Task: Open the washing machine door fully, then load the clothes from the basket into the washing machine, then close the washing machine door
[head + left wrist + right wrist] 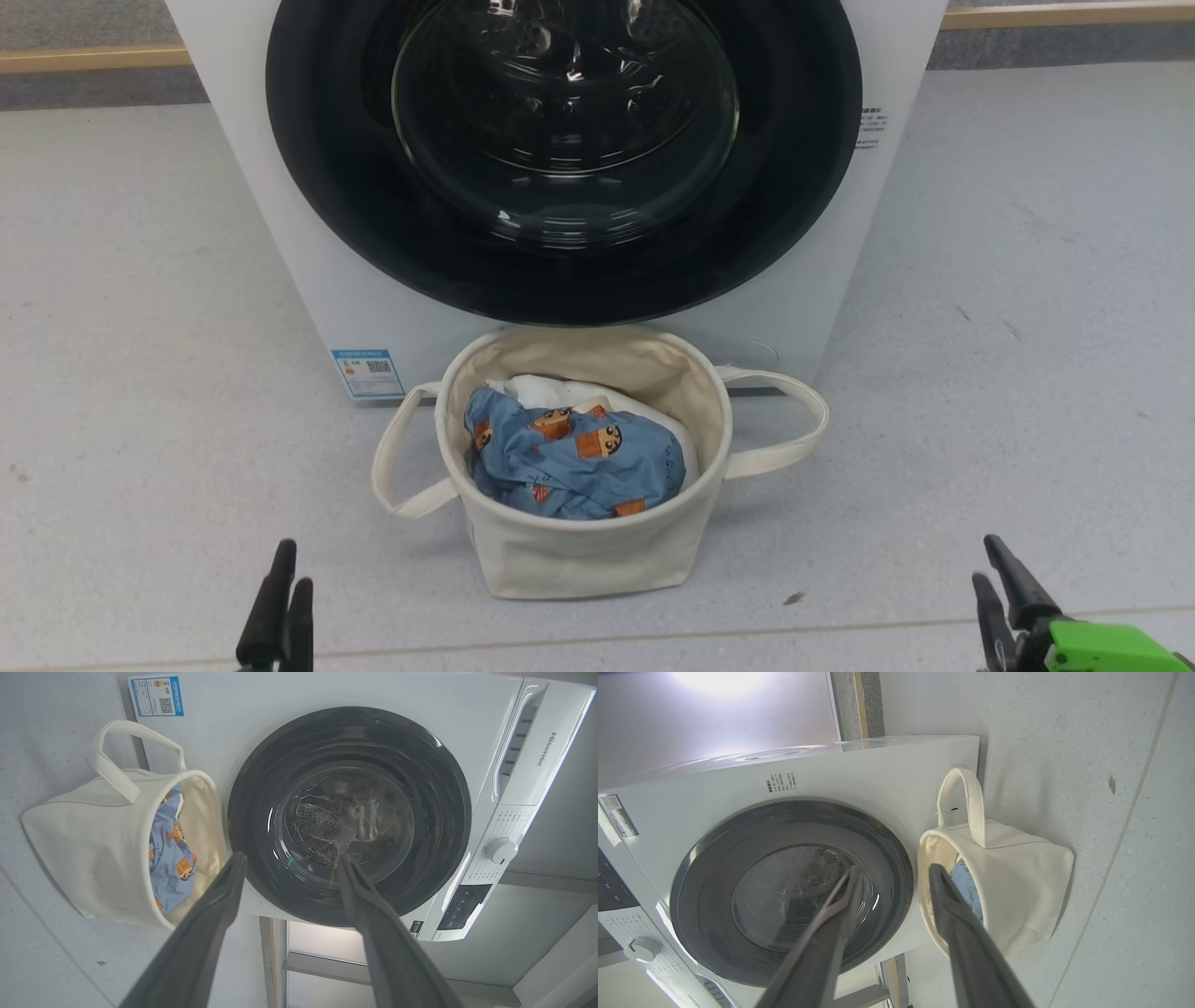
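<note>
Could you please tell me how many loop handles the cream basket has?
2. The left handle loops out from the left side of the basket, and the right handle from its right side. Both are fully visible in the head view.

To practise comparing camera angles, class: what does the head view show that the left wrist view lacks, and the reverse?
Head view: the right gripper, and both loop handles of the small cream canvas basket. Left wrist view: the white washing machine's round control knob and dark display panel. Shared: the shut round door with glossy black ring, the blue cartoon-print clothes, the blue sticker.
</note>
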You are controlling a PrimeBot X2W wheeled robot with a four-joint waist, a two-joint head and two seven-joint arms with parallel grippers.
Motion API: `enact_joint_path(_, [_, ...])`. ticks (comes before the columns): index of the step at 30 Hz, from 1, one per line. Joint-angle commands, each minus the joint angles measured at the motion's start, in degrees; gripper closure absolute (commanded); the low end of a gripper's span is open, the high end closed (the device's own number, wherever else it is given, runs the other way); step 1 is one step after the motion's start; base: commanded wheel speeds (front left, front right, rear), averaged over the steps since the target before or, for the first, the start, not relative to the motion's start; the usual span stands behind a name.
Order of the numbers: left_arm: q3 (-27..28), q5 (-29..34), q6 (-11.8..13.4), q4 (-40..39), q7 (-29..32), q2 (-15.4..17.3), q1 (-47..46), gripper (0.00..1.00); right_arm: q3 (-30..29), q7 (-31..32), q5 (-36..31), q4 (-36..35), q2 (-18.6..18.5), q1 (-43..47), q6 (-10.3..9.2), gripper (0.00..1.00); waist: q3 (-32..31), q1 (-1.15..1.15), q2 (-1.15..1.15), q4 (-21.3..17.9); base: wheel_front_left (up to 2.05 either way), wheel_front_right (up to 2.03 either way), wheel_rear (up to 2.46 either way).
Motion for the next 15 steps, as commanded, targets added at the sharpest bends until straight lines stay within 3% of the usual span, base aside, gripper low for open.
enact_joint_path(1, [-0.1, 0.0, 0.0, -1.8, -0.6, 0.3, -2.0, 0.0, 0.0, -0.6, -0.8, -1.8, -0.1, -2.1, 0.0, 0.0, 0.0, 0.04, 0.0, 0.0, 0.0, 0.0, 0.0])
enact_joint_path(4, [-0.2, 0.0, 0.0, -1.8, -1.1, 0.3, -2.1, 0.0, -0.1, -1.1, -1.3, -1.9, -0.2, -2.3, 0.0, 0.0, -0.1, 0.13, 0.0, 0.2, 0.0, 0.0, 0.0])
enact_joint_path(15, [-0.4, 0.7, -0.1, -2.1, -2.8, 0.4, -2.6, 0.0, -0.4, -2.8, -3.8, -4.4, -0.2, -3.1, 0.0, 0.0, 0.1, 0.0, 0.0, 0.5, 0.0, 0.0, 0.0])
